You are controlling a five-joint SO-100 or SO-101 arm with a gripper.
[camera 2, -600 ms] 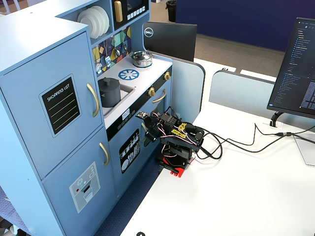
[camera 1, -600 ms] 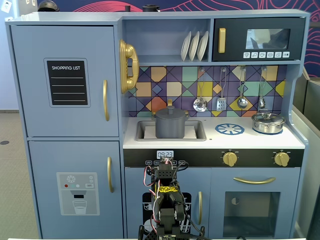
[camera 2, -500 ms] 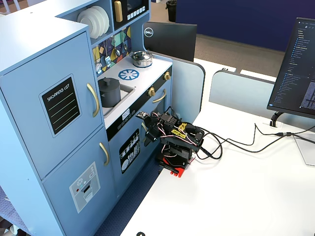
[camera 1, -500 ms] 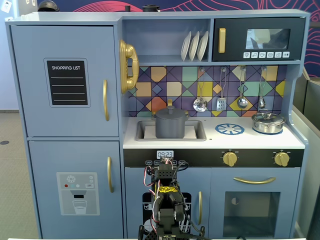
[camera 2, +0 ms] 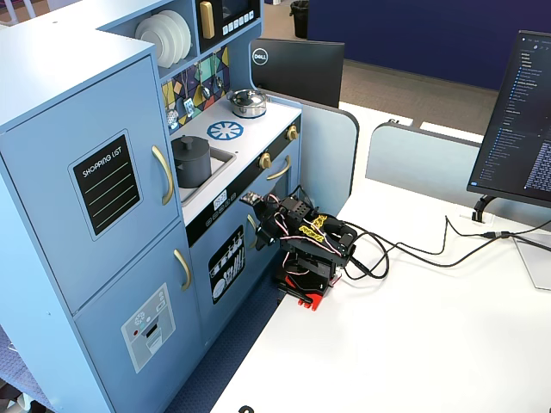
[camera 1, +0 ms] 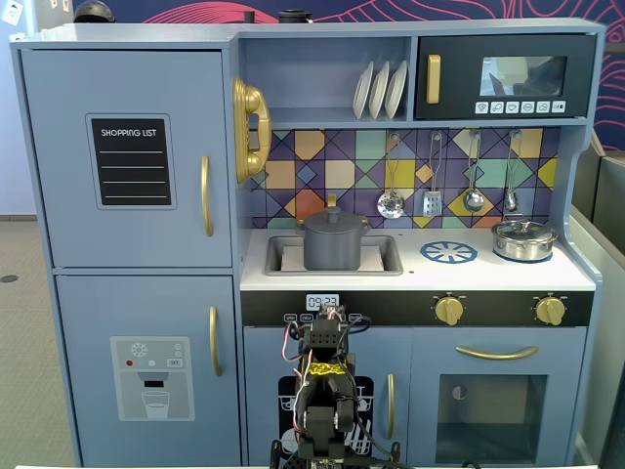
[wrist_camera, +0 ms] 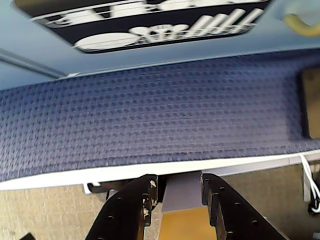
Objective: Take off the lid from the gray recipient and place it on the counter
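The gray recipient [camera 1: 335,248] is a matte dark-gray pot standing in the recessed sink of the white counter [camera 1: 430,276]. The lid [camera 1: 334,220] with its small knob sits closed on top of it. Both also show in the other fixed view, the pot [camera 2: 191,163] and the lid [camera 2: 189,142]. My arm is folded low on the white table in front of the toy kitchen, just below the counter. My gripper [wrist_camera: 178,187] points down over the table edge toward blue carpet; its jaws stand apart and hold nothing. It also shows in a fixed view [camera 2: 261,234].
A shiny silver lidded pot [camera 1: 523,239] stands at the counter's right, beside a printed blue burner circle [camera 1: 448,252]. Utensils hang above on the tiled wall. The kitchen's lower door with a dish print [wrist_camera: 150,22] faces the gripper. Cables [camera 2: 405,249] and a monitor [camera 2: 516,120] lie on the table.
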